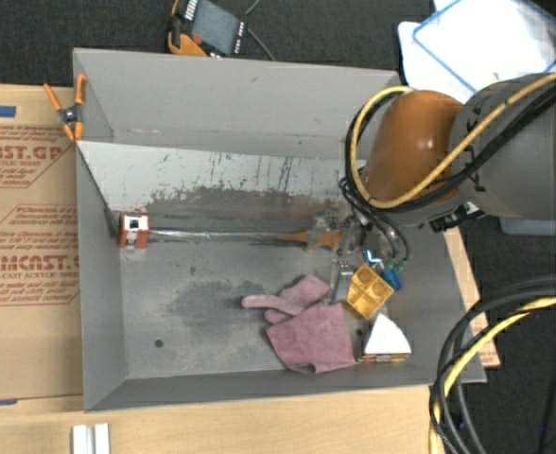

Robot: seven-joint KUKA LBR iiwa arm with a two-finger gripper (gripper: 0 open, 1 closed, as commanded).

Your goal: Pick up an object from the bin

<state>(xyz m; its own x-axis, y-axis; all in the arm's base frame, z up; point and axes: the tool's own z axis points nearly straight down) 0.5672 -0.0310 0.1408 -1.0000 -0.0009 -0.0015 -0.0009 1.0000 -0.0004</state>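
My gripper (pixel 342 274) hangs low at the right side of the bin, under the arm's orange cover. Its tip is at the upper right corner of a crumpled pink cloth (pixel 306 331) that lies on the bin floor. Just to its right sits a crinkled gold-yellow packet (pixel 369 291), touching or nearly touching the gripper. Below that packet, against the right wall, lies a white wedge-shaped thing (pixel 386 339) with a reddish edge at its bottom.
A long thin metal rod (pixel 221 235) lies across the back of the bin floor, with a red-and-white end (pixel 133 230) at the left wall and an orange piece (pixel 323 239) near the gripper. The arm and its cables cover the bin's right rear corner.
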